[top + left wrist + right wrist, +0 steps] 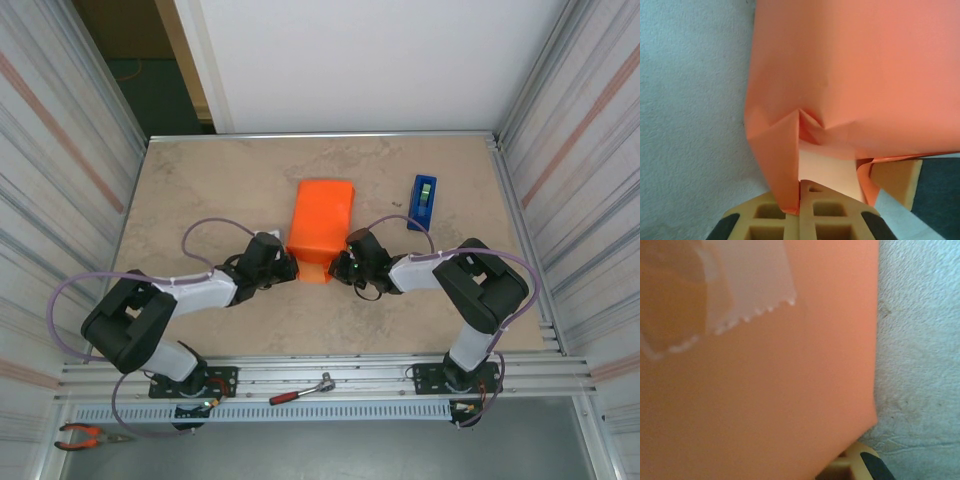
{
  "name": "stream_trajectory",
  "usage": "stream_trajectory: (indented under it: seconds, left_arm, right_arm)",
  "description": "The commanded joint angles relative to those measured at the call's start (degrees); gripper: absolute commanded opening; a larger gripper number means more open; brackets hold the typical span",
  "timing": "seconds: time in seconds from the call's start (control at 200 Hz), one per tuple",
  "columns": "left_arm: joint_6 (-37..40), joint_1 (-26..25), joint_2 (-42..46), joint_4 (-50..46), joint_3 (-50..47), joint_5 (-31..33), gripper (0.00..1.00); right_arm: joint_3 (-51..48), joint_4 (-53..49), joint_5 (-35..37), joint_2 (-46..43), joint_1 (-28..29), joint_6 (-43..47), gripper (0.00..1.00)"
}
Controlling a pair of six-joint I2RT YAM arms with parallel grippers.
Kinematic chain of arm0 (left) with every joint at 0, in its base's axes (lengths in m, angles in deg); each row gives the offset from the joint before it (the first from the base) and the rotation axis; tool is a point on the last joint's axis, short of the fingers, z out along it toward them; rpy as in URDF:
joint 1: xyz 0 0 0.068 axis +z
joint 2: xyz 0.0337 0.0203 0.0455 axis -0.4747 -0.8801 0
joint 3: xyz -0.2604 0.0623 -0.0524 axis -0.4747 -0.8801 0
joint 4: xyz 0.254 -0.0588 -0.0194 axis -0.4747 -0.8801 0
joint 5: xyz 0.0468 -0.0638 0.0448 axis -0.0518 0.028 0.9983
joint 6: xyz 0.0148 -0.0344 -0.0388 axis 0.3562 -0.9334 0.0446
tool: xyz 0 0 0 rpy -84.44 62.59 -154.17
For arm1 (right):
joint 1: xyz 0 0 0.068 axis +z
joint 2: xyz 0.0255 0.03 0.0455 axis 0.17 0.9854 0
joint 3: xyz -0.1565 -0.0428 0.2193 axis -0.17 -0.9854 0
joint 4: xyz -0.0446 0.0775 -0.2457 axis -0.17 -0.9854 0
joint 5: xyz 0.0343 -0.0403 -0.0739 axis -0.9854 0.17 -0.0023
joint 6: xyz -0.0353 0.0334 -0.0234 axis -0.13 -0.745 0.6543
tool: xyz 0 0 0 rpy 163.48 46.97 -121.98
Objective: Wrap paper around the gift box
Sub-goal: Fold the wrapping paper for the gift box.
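Left gripper (pixel 285 266) is clenched at the near end of the paper (pixel 322 215), with a loose orange flap caught at the seam between its yellow fingers (pixel 835 200) (clearest from its own wrist camera). Right gripper (pixel 342 266) is closed too, against the same end from the opposite side; whether it pinches any paper I cannot tell. The paper forms a box-shaped orange parcel lying mid-table (pixel 200 190), its near end creased and gaping. A strip of clear tape (pixel 750 285) with a toothed edge is stuck on one face. A blue tape dispenser (pixel 424 201) stands apart to the right, and a red-handled tool (pixel 300 391) lies on the near rail.
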Motion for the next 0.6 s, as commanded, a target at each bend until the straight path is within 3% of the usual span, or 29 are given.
stream_trajectory:
  seconds: [0.0,0.591]
  left_arm:
    - [-3.2,0.0,-0.4,6.0,-0.7,0.2,0.0]
    - [-4.8,-1.8,-8.8,17.9,-1.1,1.6,0.0]
  right_arm:
    - [-1.1,-7.6,0.6,2.8,-0.1,1.0,0.0]
    - [-0.5,-7.6,0.5,4.1,0.3,1.0,0.0]
